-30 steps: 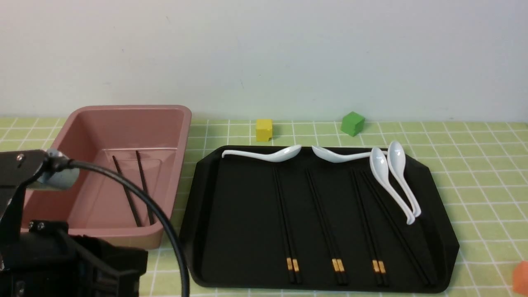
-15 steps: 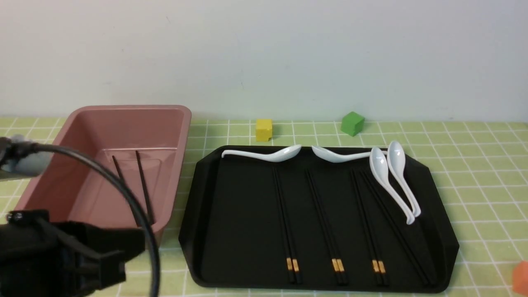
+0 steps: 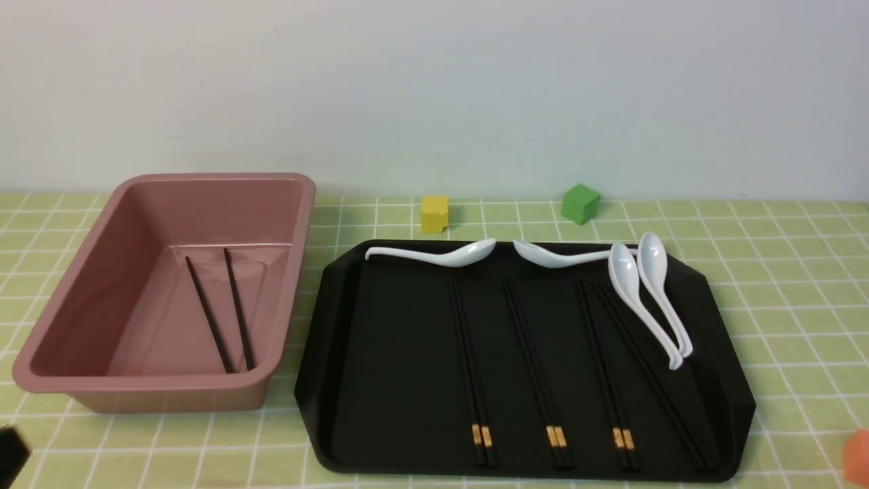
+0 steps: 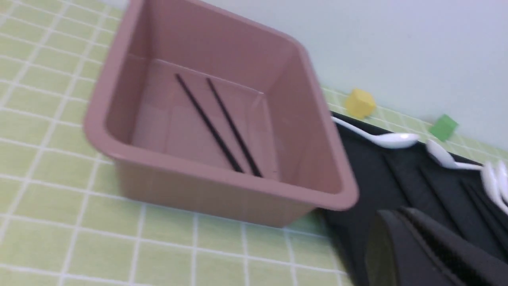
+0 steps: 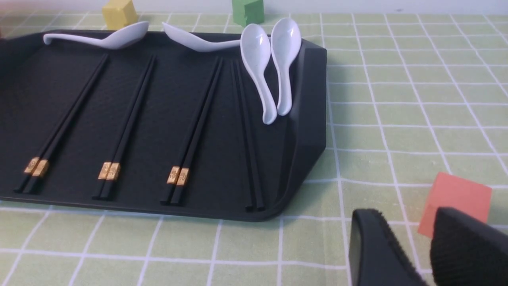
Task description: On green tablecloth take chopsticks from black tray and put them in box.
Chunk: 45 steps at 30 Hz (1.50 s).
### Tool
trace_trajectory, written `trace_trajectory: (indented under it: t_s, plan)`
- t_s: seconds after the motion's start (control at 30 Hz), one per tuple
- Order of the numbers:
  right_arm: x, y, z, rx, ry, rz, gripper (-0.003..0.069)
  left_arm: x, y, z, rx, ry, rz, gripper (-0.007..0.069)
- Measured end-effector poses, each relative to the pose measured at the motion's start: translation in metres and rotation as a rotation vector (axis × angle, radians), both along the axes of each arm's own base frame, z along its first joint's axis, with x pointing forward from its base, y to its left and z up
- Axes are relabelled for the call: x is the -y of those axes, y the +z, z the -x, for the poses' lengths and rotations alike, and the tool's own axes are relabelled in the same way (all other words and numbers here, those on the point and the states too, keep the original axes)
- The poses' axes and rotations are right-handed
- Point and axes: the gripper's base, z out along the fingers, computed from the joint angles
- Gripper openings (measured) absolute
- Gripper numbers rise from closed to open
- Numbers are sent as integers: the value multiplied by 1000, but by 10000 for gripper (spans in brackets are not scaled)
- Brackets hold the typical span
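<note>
The pink box (image 3: 204, 182) stands at the left on the green tablecloth (image 3: 801, 305), with two black chopsticks (image 3: 224, 312) lying inside it. They also show in the left wrist view (image 4: 210, 125). The black tray (image 3: 380, 339) on the right holds several pairs of chopsticks (image 3: 468, 367) side by side, three with gold bands at the near end. My left gripper (image 4: 397, 216) is shut and empty, well above the table in front of the box; only a black bit shows in the front view (image 3: 10, 451). My right gripper (image 5: 412, 226) is open and empty, over the cloth near the tray's right front corner.
Several white spoons (image 3: 638, 299) lie along the tray's far and right side. A yellow cube (image 3: 434, 214) and a green cube (image 3: 580, 204) sit behind the tray. An orange cube (image 5: 456, 194) sits on the cloth just beyond my right gripper's fingers.
My left arm has drawn back down and to the left, almost out of the front view, uncovering the whole box. The chopsticks in the box and on the tray have not moved.
</note>
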Motion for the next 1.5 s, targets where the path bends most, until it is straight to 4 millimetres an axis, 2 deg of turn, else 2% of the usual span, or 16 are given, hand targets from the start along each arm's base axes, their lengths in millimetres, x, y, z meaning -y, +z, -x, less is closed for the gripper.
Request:
trace_trajectory:
  t_s: [0.27, 0.5, 1.5]
  plan:
    - [0, 0, 0, 0, 0, 0, 240, -6, -46, 9, -6, 85, -32, -1]
    - [0, 0, 0, 0, 0, 0, 240, -5, -58, 10, -87, 70, -38, 4]
    - [0, 0, 0, 0, 0, 0, 240, -5, -59, 10, -102, 69, -38, 36]
